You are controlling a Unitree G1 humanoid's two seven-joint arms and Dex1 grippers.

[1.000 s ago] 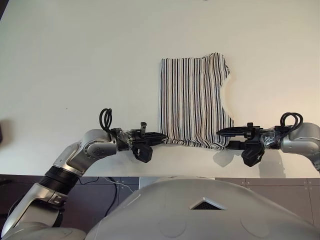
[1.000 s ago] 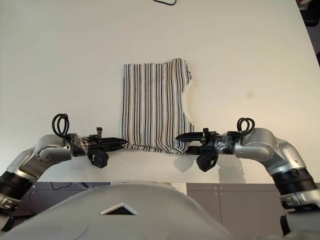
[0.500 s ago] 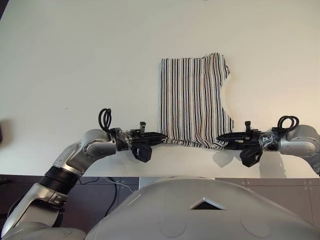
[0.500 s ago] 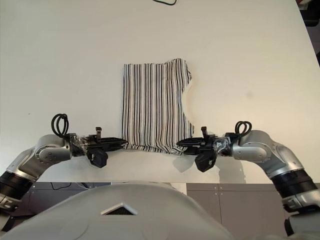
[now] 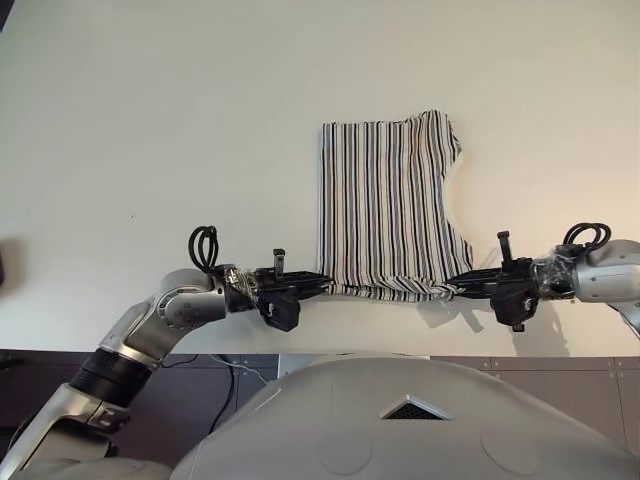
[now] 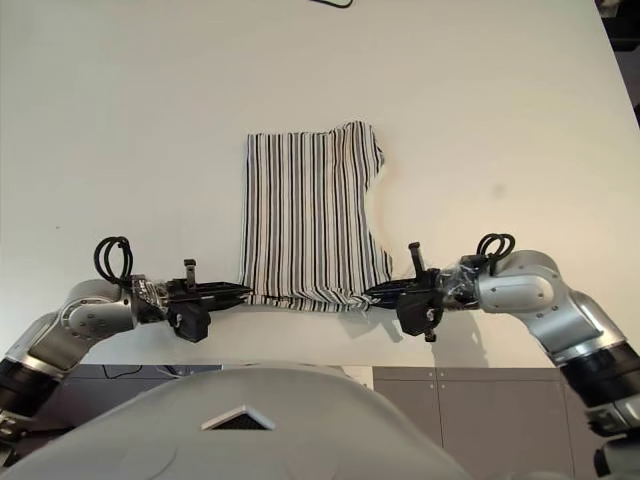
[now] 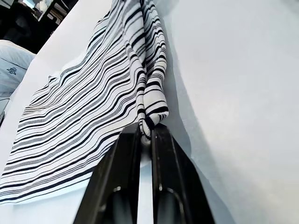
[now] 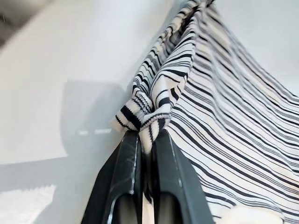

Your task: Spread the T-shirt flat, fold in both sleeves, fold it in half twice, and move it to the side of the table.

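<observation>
The black-and-white striped T-shirt (image 5: 385,205) lies folded into a tall rectangle on the white table (image 5: 180,130), its collar end to the right and its near hem by the table's front edge. My left gripper (image 5: 326,287) is shut on the near left corner of the T-shirt (image 7: 150,109), the cloth bunched between its fingers (image 7: 122,163). At the near right corner of the T-shirt (image 8: 154,109), my right gripper (image 5: 455,289) is likewise shut on bunched fabric. The near hem sags slightly between the two grippers.
The table's front edge (image 5: 150,350) runs a little nearer to me than both grippers. Wide bare tabletop extends left of the shirt and beyond it. A dark cable (image 6: 330,3) pokes in at the far edge.
The right gripper rose slightly, turned a little and closed on the shirt's near right corner. The left gripper kept its hold, and its arm rose a little. The near hem is now lifted slightly.
</observation>
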